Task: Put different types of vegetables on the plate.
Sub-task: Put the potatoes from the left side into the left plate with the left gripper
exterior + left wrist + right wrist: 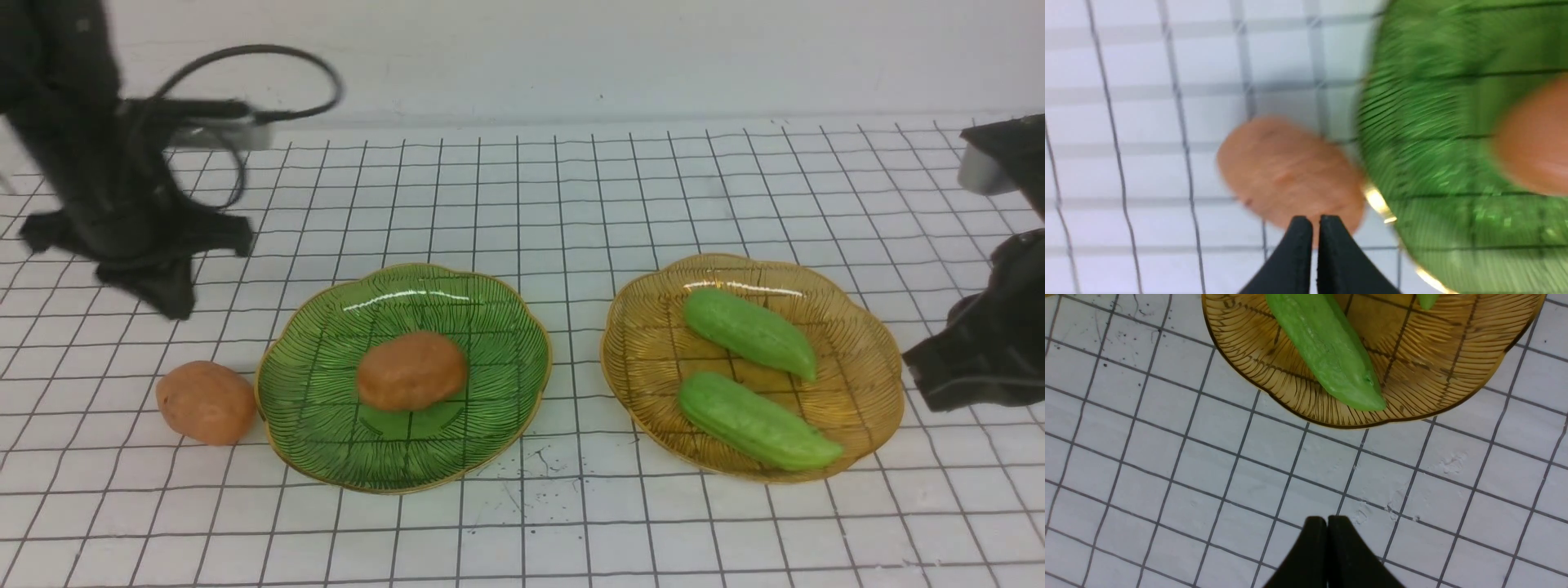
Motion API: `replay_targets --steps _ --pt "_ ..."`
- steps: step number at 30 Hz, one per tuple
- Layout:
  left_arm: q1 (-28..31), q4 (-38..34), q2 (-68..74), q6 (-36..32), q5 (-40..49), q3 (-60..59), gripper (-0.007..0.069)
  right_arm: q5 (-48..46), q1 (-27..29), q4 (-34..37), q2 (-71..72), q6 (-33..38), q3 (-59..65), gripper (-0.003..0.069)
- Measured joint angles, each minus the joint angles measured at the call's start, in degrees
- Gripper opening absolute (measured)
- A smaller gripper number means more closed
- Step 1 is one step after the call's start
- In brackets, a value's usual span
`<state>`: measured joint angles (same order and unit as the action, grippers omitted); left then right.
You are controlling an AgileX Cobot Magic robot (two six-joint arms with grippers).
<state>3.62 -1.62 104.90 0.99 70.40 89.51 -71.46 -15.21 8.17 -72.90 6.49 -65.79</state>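
- The green plate (326,457) lies nearest, on the left half of the worktop (571,180), which is white with a black grid.
- The first potato (411,370), orange-brown and rounded, rests near the middle of this plate.
- The second potato (206,403) lies on the worktop at the left rim of the green plate. It is just beside the rim or touching it; I cannot tell which.
- The amber plate (865,392) stands to the right of the green plate, apart from it.
- The far cucumber (749,332) and the near cucumber (755,420) both lie on the amber plate, side by side and slanting the same way, with a gap between them.
- The left tool (1315,228) is clenched, its jaws pressed together with nothing between them. In the front view it hangs above the worktop, behind and to the left of the second potato, and does not touch it. Its wrist view is blurred.
- The right tool (1327,526) is also clenched and empty. It is over bare worktop at the right side, near the rim of the amber plate.
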Motion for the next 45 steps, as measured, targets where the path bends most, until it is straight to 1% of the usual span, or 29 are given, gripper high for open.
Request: replay_targets --steps 2,3,4,5,7,10,12,13,14,16,17,18,20,25,29,31,32,35,36,41,44,45 --pt "3.26 -2.42 0.56 1.01 -0.05 -0.61 0.0030 0.00 0.00 0.23 0.00 0.00 0.00 -0.0014" --pt "5.32 -3.99 0.79 2.42 -0.05 -0.79 0.0056 0.00 0.00 0.22 0.00 0.00 0.00 -0.0014" --pt "5.62 -4.25 0.88 2.70 -0.05 -0.79 0.0061 0.00 0.00 0.22 0.00 0.00 0.00 -0.0014" --pt "7.43 -5.73 1.01 4.61 -0.05 -0.83 0.0101 0.00 0.00 0.22 0.00 0.00 0.00 -0.0014" --pt "8.81 -6.41 1.01 7.50 -0.05 -0.83 0.0185 0.00 0.00 0.22 0.00 0.00 0.00 -0.0014" --pt "8.77 -6.24 1.01 10.65 -0.05 -0.83 0.0315 0.00 0.00 0.22 0.00 0.00 0.00 -0.0014" --pt "8.59 -6.24 1.07 11.82 -0.05 -0.83 0.0365 0.00 0.00 0.28 0.00 0.00 0.00 -0.0014" --pt "8.12 -6.24 1.47 14.27 -0.05 -0.83 0.0444 0.00 0.00 0.34 0.00 0.00 0.00 -0.0014" --pt "7.75 -6.29 1.79 15.49 -0.05 -0.83 0.0491 0.00 0.00 0.34 0.00 0.00 0.00 -0.0014" --pt "7.05 -6.29 2.64 17.53 -0.05 -0.83 0.0552 0.00 0.00 0.41 0.00 0.00 0.00 -0.0014" --pt "5.95 -6.17 4.12 19.75 -0.05 -0.83 0.0614 0.00 0.00 0.41 0.00 0.00 0.00 -0.0014" --pt "5.67 -6.13 4.52 19.90 -0.05 -0.83 0.0619 0.00 0.00 0.41 0.00 0.00 0.00 -0.0014" --pt "4.10 -5.36 6.81 21.32 -0.10 -0.83 0.0666 0.00 0.00 0.41 0.00 0.01 0.00 -0.0014" --pt "2.11 -2.67 11.02 23.94 -0.28 -0.83 0.0672 0.00 0.00 0.41 0.00 0.06 0.00 -0.0014" --pt "1.91 -1.63 12.35 25.25 -0.62 -0.83 0.0641 0.00 0.00 0.41 0.00 0.06 0.00 -0.0014" --pt "1.91 -1.25 13.18 25.53 -1.96 -0.83 0.0610 0.00 0.00 0.41 0.00 0.06 0.00 -0.0014" --pt "1.91 -1.24 13.24 25.53 -2.04 -0.83 0.0610 0.00 0.00 0.41 0.00 0.06 0.00 -0.0014" --pt "1.91 -1.13 13.44 25.28 -2.04 -0.78 0.0556 0.00 0.00 0.41 0.00 0.06 0.00 -0.0014" --pt "1.91 -1.02 13.44 25.19 -2.04 -0.72 0.0550 0.00 0.00 0.41 0.00 0.06 0.00 -0.0014" --pt "1.91 0.04 13.63 21.72 -1.39 0.97 0.0550 0.00 0.00 0.75 0.00 0.07 0.00 -0.0014" --pt "1.91 0.32 13.63 17.85 -1.26 3.73 0.0550 0.00 0.00 1.09 0.00 0.14 0.00 -0.0014" --pt "1.91 0.10 13.21 15.36 -1.26 5.29 0.0550 0.00 0.00 1.31 0.00 0.14 0.00 -0.0015"
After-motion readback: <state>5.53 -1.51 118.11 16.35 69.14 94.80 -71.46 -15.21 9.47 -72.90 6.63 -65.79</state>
